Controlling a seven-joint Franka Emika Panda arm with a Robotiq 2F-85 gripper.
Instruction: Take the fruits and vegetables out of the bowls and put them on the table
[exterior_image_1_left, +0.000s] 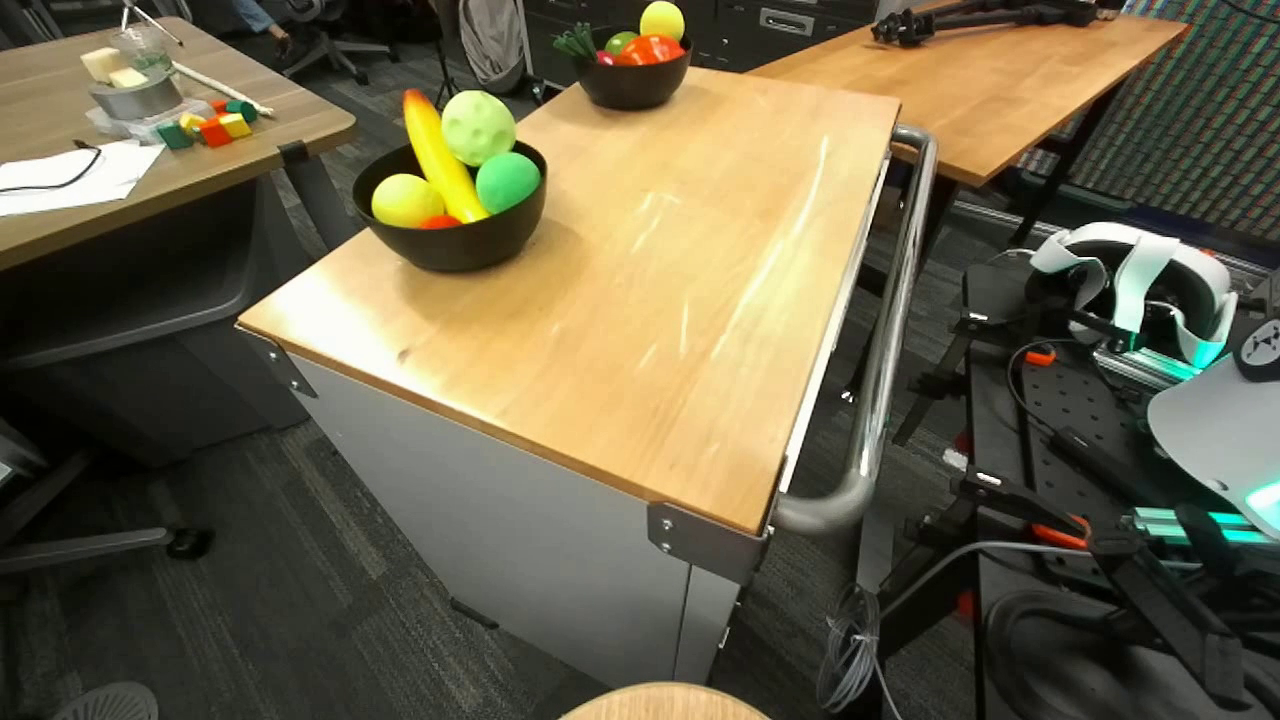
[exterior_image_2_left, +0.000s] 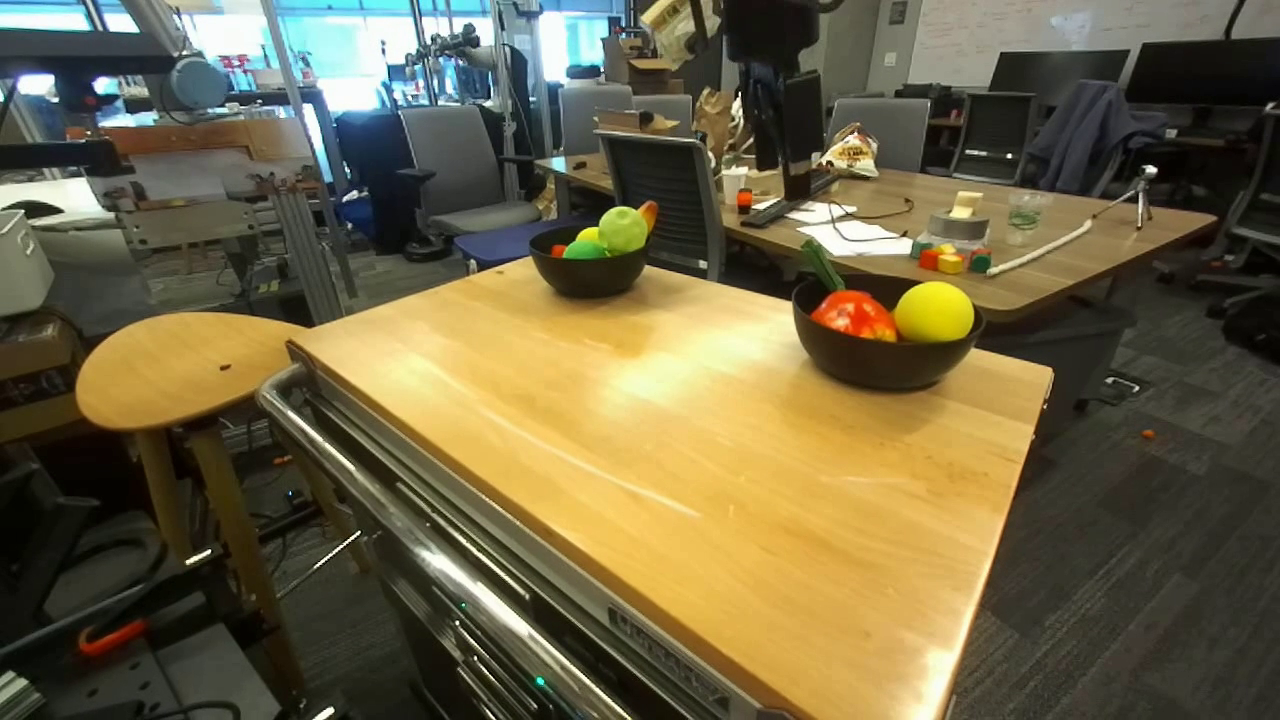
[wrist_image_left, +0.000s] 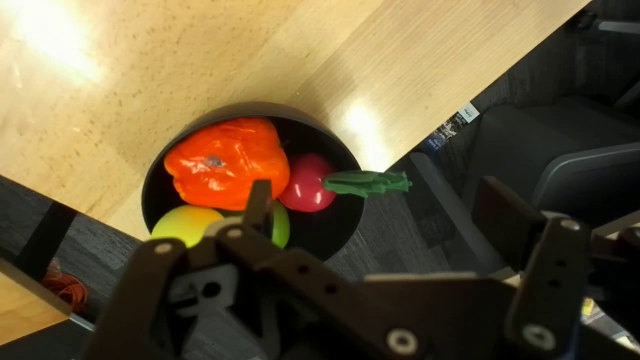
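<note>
Claw (wrist_image_left: 382, 207), one, hanging above the nearer bowl (wrist_image_left: 325, 235): fingers wide apart, nothing gripped.

Nearer bowl, black, near a corner of the wooden bench (exterior_image_1_left: 650, 300). Contents as I see them:

Pepper (wrist_image_left: 227, 162), orange-red, glossy; probably light, hollow and slippery. I'd hold it across the middle.

Radish (wrist_image_left: 306, 185), by its look, beside the pepper; smooth, liable to roll from an off-centre pinch. Its green top (wrist_image_left: 367, 183) juts past the rim; thin, perhaps bendy, a doubtful handle.

Yellow ball (wrist_image_left: 185, 225) and green fruit (wrist_image_left: 281, 225), the green partly hidden; likely light.

Farther bowl (exterior_image_1_left: 455, 245), black, on the same bench. Contents:

Banana (exterior_image_1_left: 435, 160), slanting up past the rim; likely stiff; take it round the waist.

Pale green ball (exterior_image_1_left: 478, 127), dimpled, on top; perhaps soft, best squeezed at its widest.

Green ball (exterior_image_1_left: 508, 182) and yellow fruit (exterior_image_1_left: 405, 201), lower, round, apt to roll.

Red piece (exterior_image_1_left: 440, 221), mostly buried; shape uncertain.
</note>
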